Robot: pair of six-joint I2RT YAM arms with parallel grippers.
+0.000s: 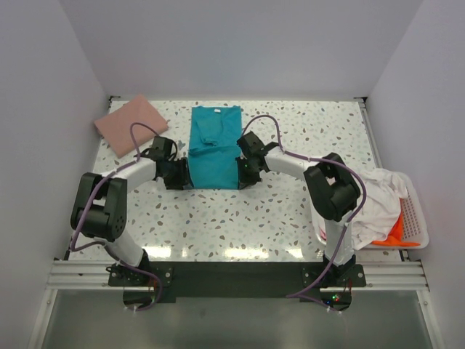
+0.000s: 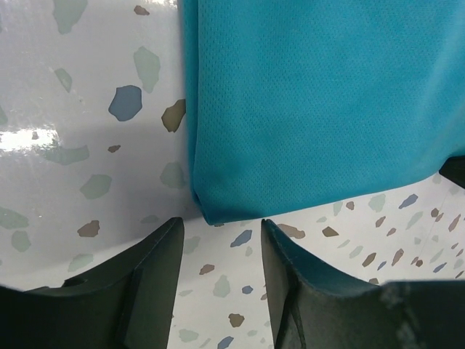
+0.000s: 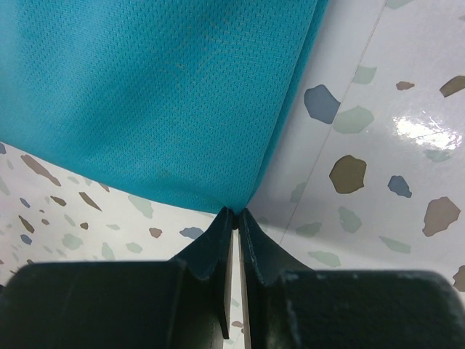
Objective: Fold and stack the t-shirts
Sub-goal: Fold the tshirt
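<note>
T-shirts lie in three spots. In the upper left of the top view, the pink t-shirt (image 1: 131, 125) sits folded near the left edge of the tabletop (image 1: 305, 138). At centre the teal t-shirt (image 1: 214, 149) lies partly folded, with its collar toward the top of the frame and a folded edge toward the bottom. The left hand (image 2: 221, 240) is open, and the folded edge's left corner lies at the mouth of its gap. The right hand (image 3: 233, 218) is closed, its tips pinching the folded edge's right corner. Open speckled tabletop stretches below the folded edge and to the right of the shirt. At the right edge a basket (image 1: 418, 218) holds a white t-shirt (image 1: 381, 200), which spills over its rim, and an orange t-shirt (image 1: 399, 234).
</note>
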